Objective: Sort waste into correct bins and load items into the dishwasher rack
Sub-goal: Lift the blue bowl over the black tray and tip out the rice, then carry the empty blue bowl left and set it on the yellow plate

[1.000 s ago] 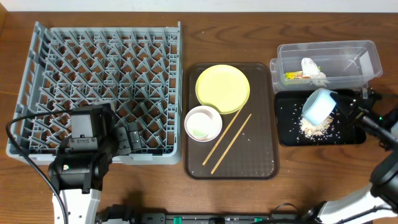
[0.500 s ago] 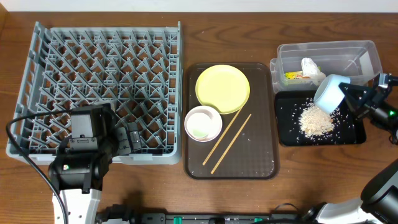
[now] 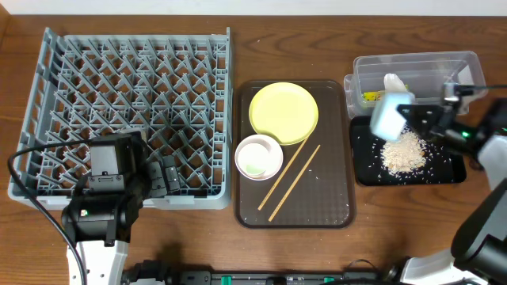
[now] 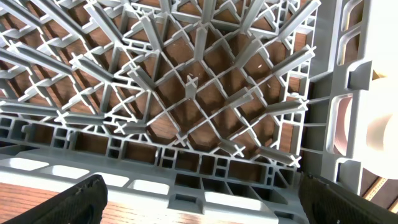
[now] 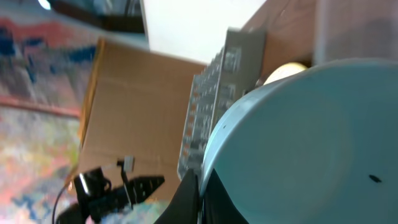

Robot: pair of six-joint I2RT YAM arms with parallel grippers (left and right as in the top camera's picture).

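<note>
My right gripper (image 3: 413, 115) is shut on the rim of the light blue bowl (image 3: 389, 117), held tipped on its side above the left end of the black tray (image 3: 451, 170). The bowl fills the right wrist view (image 5: 311, 143), fingers (image 5: 200, 198) pinching its rim. A pile of white rice scraps (image 3: 402, 150) lies in the black tray. The clear tub (image 3: 467, 67) holds tissue (image 3: 394, 83) and the snack wrapper (image 3: 372, 96). The yellow plate (image 3: 283, 112), white bowl (image 3: 259, 156) and chopsticks (image 3: 291, 180) lie on the brown tray (image 3: 333, 202). My left gripper (image 4: 199, 202) is open at the grey rack's (image 3: 127, 111) front edge.
The rack's lattice and pegs (image 4: 189, 87) fill the left wrist view, with bare wooden table beneath. A few rice grains are scattered in the black tray around the pile.
My right gripper has carried the light blue bowl up and to the left, from over the rice pile to the tray's left end. The rice now lies in the black tray. The left arm has not moved.
</note>
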